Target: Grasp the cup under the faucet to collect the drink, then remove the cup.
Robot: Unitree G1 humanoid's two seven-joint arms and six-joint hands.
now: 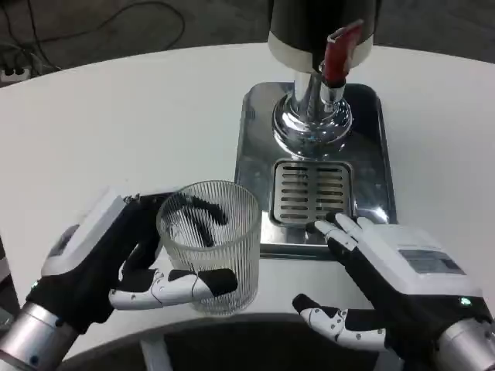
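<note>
Head view, and the left hand (100,267) has the cup (209,246) wrapped up: its black-and-white fingers curl round the ribbed glass on the far side, showing dark through the wall, while the thumb (174,286) lies across the near face, low down. A firm hold, the cup upright and looking dry inside. It is held in the air over the near part of the table (116,131), just off the near left corner of the steel tray (251,143), well short of the faucet (334,58) with its red lever.

Over to the right hand (402,282): palm down, nothing in it, fingers stretched forward and spread. Its fingertips (334,228) reach the tray's near edge, right at the slotted grille (312,192), and the thumb (340,323) juts out toward the cup without touching it. There's a clear gap between that thumb and the glass.

Beyond both sets of fingers the chrome pedestal (312,124) rises from the tray.
</note>
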